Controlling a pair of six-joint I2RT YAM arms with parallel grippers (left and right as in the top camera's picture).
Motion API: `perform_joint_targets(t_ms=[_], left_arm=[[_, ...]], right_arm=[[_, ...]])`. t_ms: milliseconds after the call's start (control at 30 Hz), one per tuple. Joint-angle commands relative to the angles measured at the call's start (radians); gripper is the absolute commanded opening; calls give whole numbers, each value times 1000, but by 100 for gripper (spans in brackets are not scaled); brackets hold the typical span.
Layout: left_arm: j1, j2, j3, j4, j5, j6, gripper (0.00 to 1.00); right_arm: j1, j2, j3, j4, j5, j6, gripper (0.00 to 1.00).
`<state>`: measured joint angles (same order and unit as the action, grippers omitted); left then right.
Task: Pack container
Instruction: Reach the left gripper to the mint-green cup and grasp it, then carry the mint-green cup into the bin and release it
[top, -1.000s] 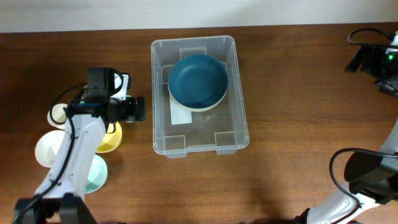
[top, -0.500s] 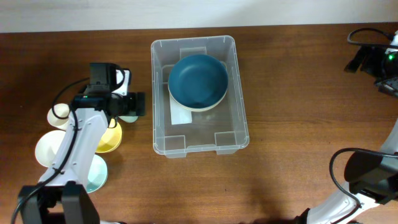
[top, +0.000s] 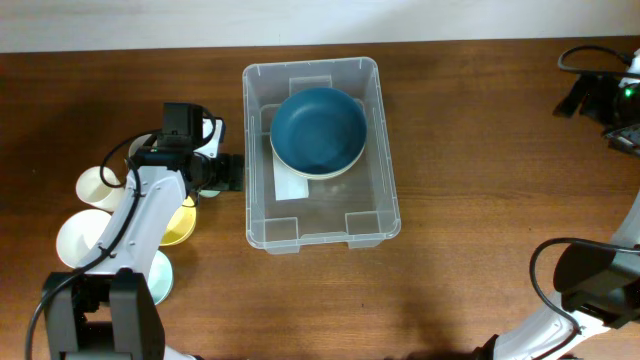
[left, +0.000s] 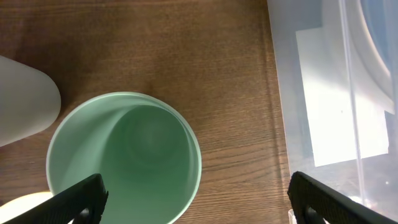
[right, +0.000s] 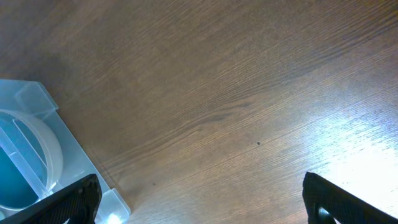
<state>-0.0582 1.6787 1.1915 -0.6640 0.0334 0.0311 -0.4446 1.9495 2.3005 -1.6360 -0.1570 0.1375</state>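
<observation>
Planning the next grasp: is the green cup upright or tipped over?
Upright. The left wrist camera looks straight down into the green cup, past its round rim to its empty bottom.

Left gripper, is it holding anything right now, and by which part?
Nothing is held. The left gripper is wide open above the green cup, with neither finger closed on its rim.

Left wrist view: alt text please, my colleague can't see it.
An empty mint-green cup stands upright on the wooden table beneath the open left gripper. The clear container fills the right edge; a white cup shows at far left.
</observation>
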Motion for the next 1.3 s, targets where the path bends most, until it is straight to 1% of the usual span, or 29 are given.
perform_joint_targets(t_ms=[0,100,167,233,300,367,433,467,500,533,700,733,767,833,1033,1167,1267], left_arm=[[0,9,21,2,-4,8,92],[0,32,21,0,-3,8,89],[0,53,21,0,-3,8,89],[0,88,21,2,-4,8,78],[0,106,21,5,-10,8,70],[0,116,21,7,-31,8,58],[0,119,21,10,-42,8,48],[0,119,21,13,-47,8,40],[0,119,21,15,-53,8,36],[0,119,21,26,-60,8,25],[0,118,26,58,-60,8,14],[0,118,32,60,-60,8,11],[0,118,46,59,-60,8,4],[0,115,69,54,-60,8,1],[0,39,201,-34,-60,8,0],[-8,-61,286,-116,-56,7,0],[-41,-140,337,-166,-56,7,0]], right_arm=[[-7,3,-7,-3,-12,-6,99],[-7,3,-7,-4,-12,-6,99],[-7,3,-7,-6,-12,-6,99],[-7,3,-7,-6,-12,-6,99],[-7,3,-7,-6,-12,-6,99],[-7,3,-7,-6,-12,-6,99],[-7,3,-7,-6,-12,-6,99],[-7,3,-7,-6,-12,-6,99],[-7,3,-7,-6,-12,-6,99],[-7,3,-7,-6,-12,-6,99],[-7,3,-7,-7,-12,-6,99],[-7,3,-7,-7,-12,-6,99],[-7,3,-7,-7,-12,-6,99],[-7,3,-7,-7,-12,-6,99],[-7,3,-7,-10,4,-10,99],[-6,3,-7,-21,11,-10,99],[1,-1,-7,-56,19,-9,99]])
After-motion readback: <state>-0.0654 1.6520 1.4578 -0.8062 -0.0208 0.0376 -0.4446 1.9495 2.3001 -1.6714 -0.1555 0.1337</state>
